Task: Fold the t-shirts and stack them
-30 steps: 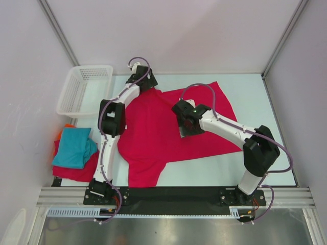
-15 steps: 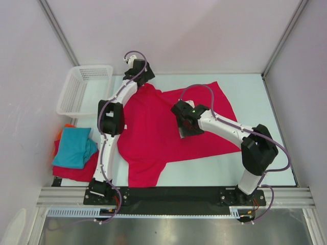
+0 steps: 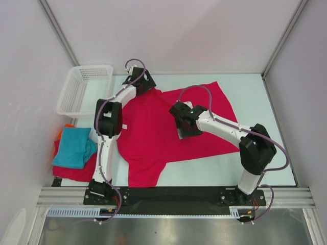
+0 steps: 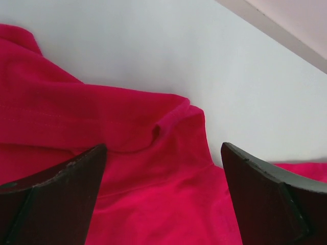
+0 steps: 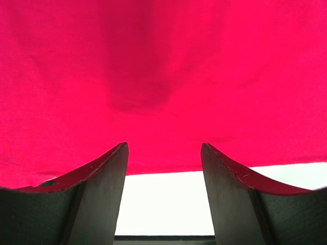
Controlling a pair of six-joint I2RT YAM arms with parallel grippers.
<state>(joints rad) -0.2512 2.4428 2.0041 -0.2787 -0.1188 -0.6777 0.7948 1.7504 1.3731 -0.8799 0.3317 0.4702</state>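
While the crimson t-shirt lies spread across the middle of the table, the left gripper hangs wide open over its far-left edge, the right gripper, jaws also apart and empty, over its middle, and the teal t-shirt sits folded on a red t-shirt at the near-left corner.

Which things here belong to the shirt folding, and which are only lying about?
Part of the job:
- crimson shirt, spread out
- teal shirt, folded
- red shirt, under the teal one
- orange shirt, only a corner shows

Lying about:
- white basket, far left
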